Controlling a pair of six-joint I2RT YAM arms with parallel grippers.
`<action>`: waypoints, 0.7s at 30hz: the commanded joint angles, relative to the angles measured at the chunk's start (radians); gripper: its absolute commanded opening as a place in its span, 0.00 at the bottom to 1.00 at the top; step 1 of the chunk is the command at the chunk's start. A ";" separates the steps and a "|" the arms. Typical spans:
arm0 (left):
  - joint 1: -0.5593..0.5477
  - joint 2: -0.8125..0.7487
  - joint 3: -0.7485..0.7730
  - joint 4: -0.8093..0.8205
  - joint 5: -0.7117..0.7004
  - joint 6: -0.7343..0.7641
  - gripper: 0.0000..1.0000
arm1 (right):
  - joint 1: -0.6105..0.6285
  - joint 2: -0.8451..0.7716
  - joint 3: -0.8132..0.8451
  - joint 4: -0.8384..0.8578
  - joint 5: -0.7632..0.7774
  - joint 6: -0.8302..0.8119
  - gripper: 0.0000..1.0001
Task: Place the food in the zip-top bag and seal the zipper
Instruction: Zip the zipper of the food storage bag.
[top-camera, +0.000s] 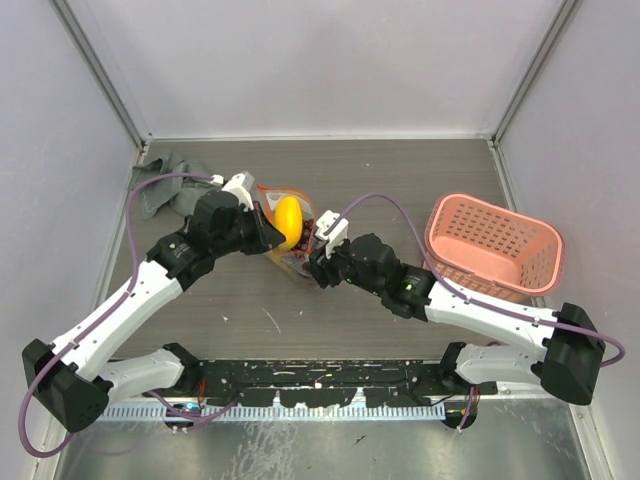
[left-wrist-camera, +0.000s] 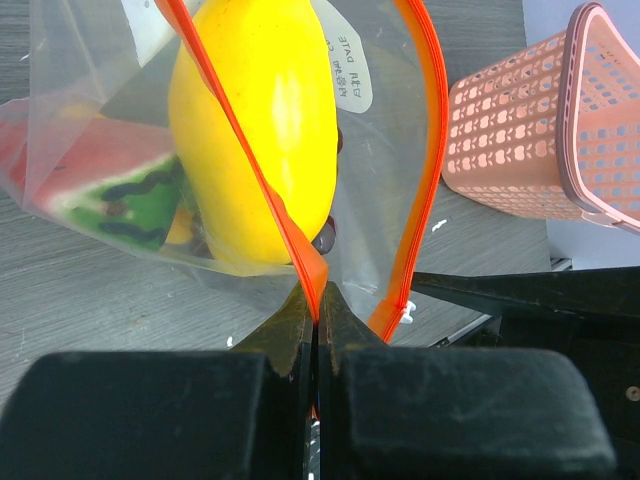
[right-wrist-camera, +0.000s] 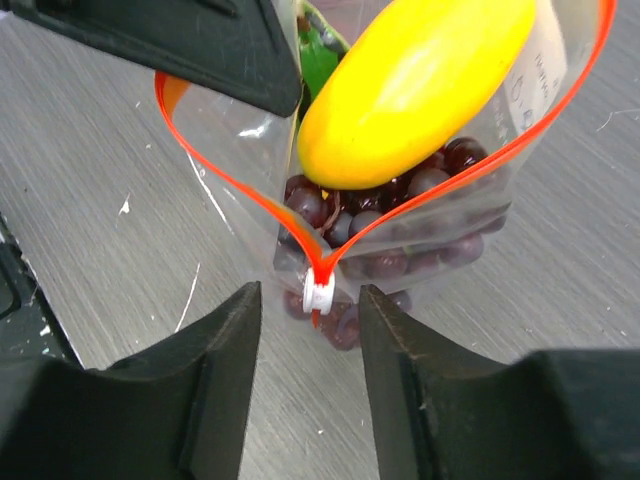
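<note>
Our left fingers pinch the zipper; we should close our spread right fingers squarely on the white slider between them, keeping the strip taut.

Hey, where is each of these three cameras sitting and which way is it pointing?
Top external: high behind the robot, looking down on the table; left arm and right arm show whole.
Left wrist: looks along the left gripper, shut on the zipper, toward the basket.
Right wrist: looks past the open right gripper at the slider and grapes.
Shared: both wrist views show the yellow fruit in the bag.
</note>
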 joint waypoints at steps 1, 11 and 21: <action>0.002 -0.030 0.001 0.076 0.008 -0.008 0.00 | 0.001 0.001 0.013 0.110 0.055 -0.037 0.44; 0.002 -0.032 0.010 0.062 -0.027 -0.004 0.11 | 0.001 -0.002 0.126 -0.078 0.082 -0.121 0.02; 0.013 -0.043 0.064 -0.022 -0.176 0.047 0.43 | 0.001 0.030 0.293 -0.266 0.090 -0.189 0.01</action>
